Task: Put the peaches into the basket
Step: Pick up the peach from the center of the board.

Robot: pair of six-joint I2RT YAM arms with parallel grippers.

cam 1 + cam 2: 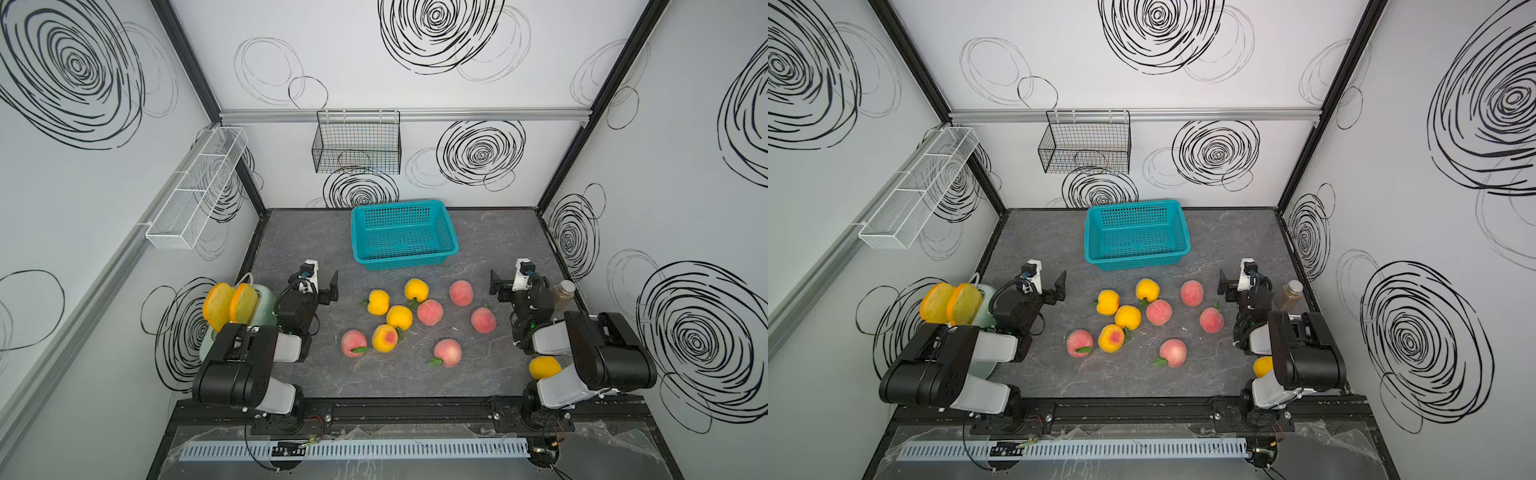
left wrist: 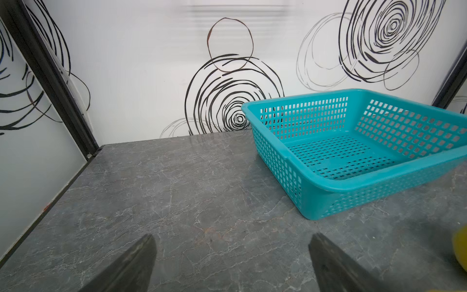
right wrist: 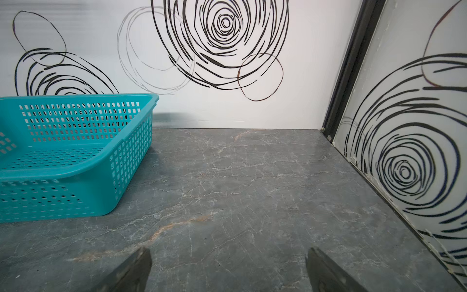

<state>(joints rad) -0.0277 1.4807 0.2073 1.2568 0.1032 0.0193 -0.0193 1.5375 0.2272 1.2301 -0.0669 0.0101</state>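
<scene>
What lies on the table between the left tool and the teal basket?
Nothing: in the left wrist view, only bare grey tabletop lies between the open left tool and the basket.

No readable text, label, brand or number anywhere.
</scene>
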